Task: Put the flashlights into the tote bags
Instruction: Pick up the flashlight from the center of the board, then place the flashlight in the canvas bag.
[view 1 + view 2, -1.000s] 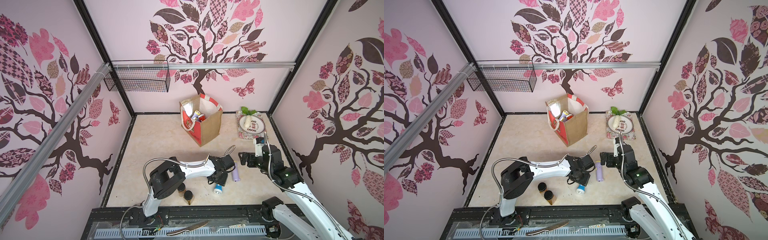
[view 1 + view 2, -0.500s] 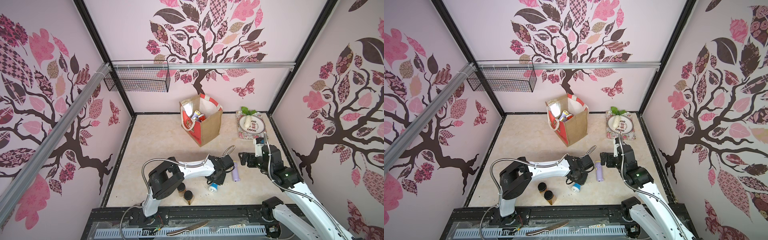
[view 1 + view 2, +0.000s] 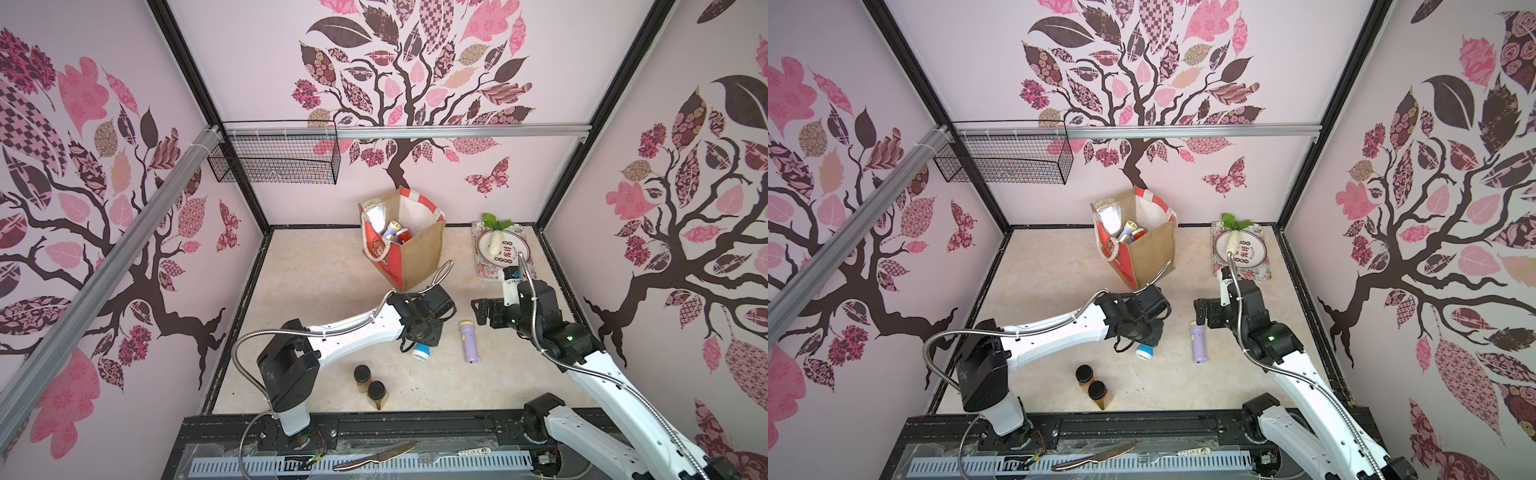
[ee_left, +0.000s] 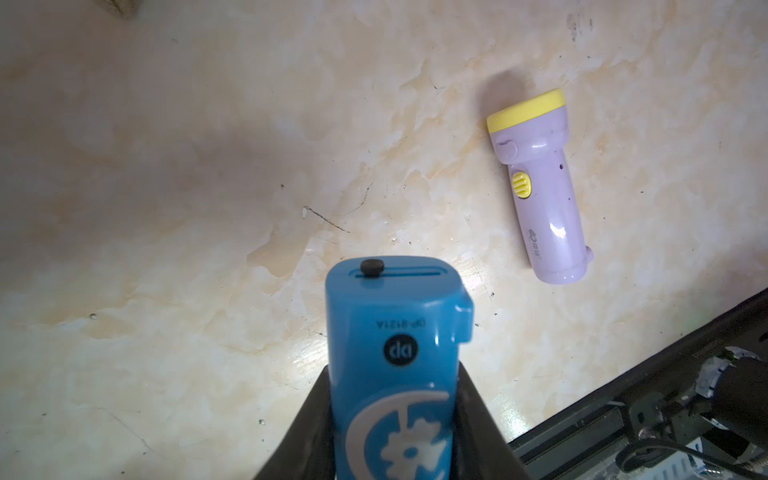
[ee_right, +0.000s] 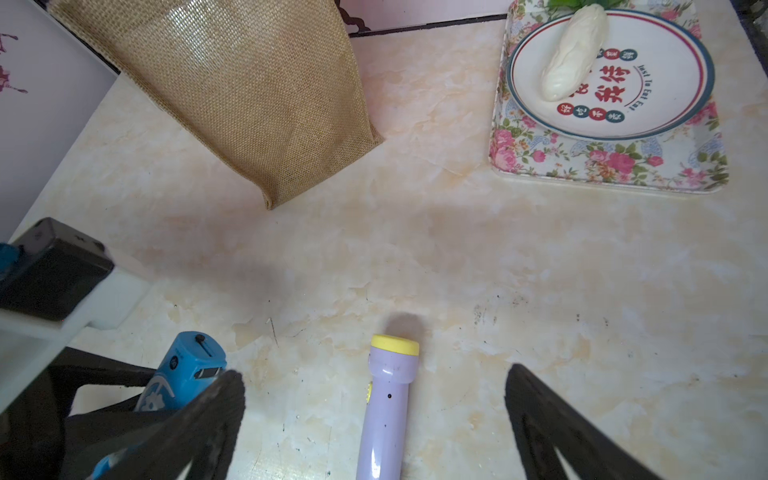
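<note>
Your left gripper [image 4: 392, 415]: clamped mid-body on blue flashlight [image 4: 395, 324], ready for carrying | right gripper [image 5: 374, 386]: jaws wide, lined over lilac flashlight [image 5: 386, 399] lying on table [image 3: 324, 266] | tote bag [image 3: 419, 253]: upright, mouth open.

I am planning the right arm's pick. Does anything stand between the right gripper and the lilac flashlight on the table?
Nothing visible does. The right gripper is open near the lilac flashlight; only bare table shows between them. The left gripper, shut on the blue flashlight, is off to one side.
</note>
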